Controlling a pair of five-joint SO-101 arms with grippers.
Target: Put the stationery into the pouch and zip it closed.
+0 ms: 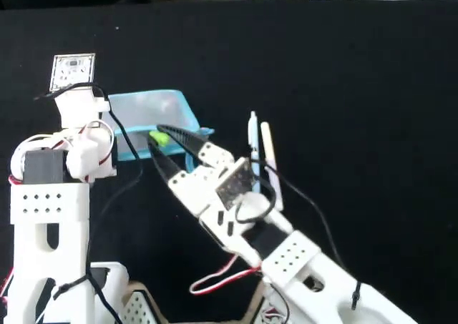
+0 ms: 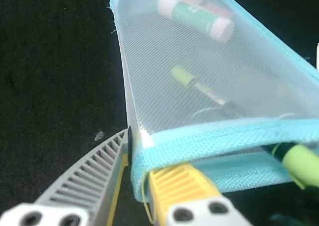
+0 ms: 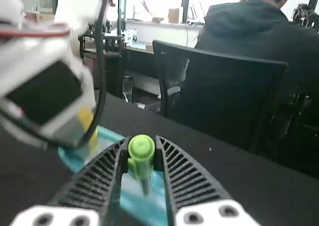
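A translucent blue pouch [image 1: 154, 113] lies open at the left of the black table. My left gripper [image 2: 138, 178] is shut on the pouch's [image 2: 199, 71] rim near one corner, and it stands at the pouch's left end [image 1: 114, 134] in the high view. Inside lie a glue stick [image 2: 197, 14] and a green-capped pen [image 2: 199, 89]. My right gripper [image 1: 163, 144] is shut on a green-capped marker [image 1: 157, 137] at the pouch's mouth. The right wrist view shows this marker [image 3: 141, 153] upright between the black fingers [image 3: 94, 176]; its cap [image 2: 299, 163] sits at the opening.
Two pens, one white-blue [image 1: 252, 146] and one cream [image 1: 269, 159], lie side by side on the table right of the pouch, partly under the right arm. A white circuit board sits on my left arm at the far left.
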